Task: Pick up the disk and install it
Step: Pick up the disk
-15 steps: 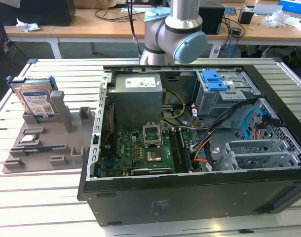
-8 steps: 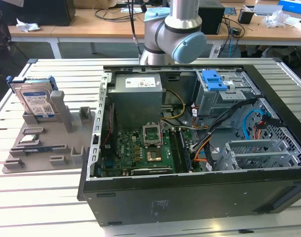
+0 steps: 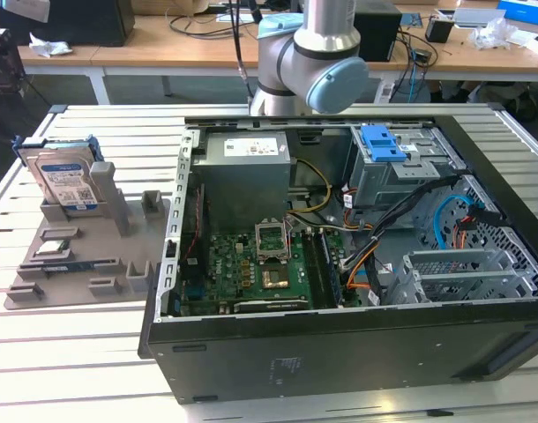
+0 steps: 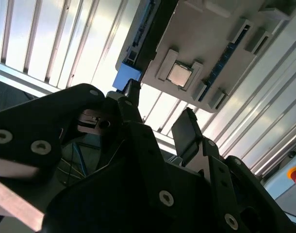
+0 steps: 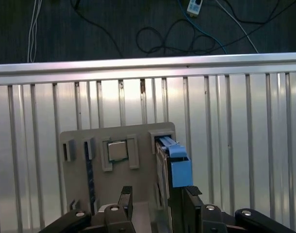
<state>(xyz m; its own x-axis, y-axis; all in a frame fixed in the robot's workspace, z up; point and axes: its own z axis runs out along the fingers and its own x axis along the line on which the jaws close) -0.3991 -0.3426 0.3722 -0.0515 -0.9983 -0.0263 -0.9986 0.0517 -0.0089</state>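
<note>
The claw (image 5: 157,198) stands released in both wrist views, its two black fingers (image 5: 125,198) spread with a clear gap between them and nothing in it. In the first wrist view the disk (image 5: 168,162) shows edge-on beyond that gap, nearer one finger than the other and touching neither; its blue end tab (image 5: 180,170) faces the claw.

In the exterior view the disk (image 3: 66,181) stands upright in a slot of a grey holder (image 3: 119,256), label side out, framed by its blue carrier. The holder lies flat on the slatted metal tabletop (image 3: 75,352), at about nine o'clock from the open computer case (image 3: 339,352). A small square processor chip (image 3: 56,248) sits in another pocket of the holder, just at six o'clock from the disk.

The arm (image 3: 313,53) rises at twelve o'clock behind the case. Inside the case lie a green motherboard (image 3: 251,264) and, at about two o'clock from it, a grey drive cage (image 3: 392,176) topped by a blue bracket (image 3: 381,141).
</note>
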